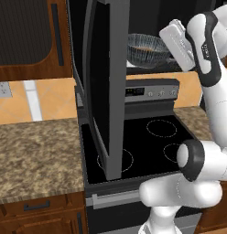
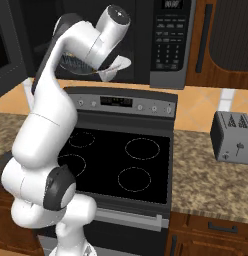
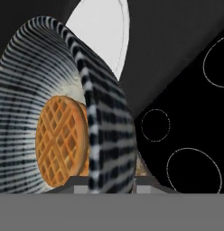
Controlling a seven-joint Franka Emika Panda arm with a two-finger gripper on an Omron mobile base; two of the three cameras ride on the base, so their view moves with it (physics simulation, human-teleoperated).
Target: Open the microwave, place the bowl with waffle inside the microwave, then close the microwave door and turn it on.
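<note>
We note microwave door (image 1: 108, 87) swung open: step one done. Fingers (image 3: 105, 188) clamp rim of bowl (image 3: 64, 108), waffle (image 3: 62, 140) inside, bowl held at microwave (image 2: 168, 45) mouth above turntable (image 3: 102, 31). Remaining: set bowl down, close door, start.

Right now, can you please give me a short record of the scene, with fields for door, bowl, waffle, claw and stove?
door: wide dark grey microwave door swung open over the stove
bowl: striped blue-grey and white bowl held at the microwave opening
waffle: round orange-brown waffle inside the bowl
claw: claw gripping the bowl's rim
stove: black-topped stove, no pots on it
</note>
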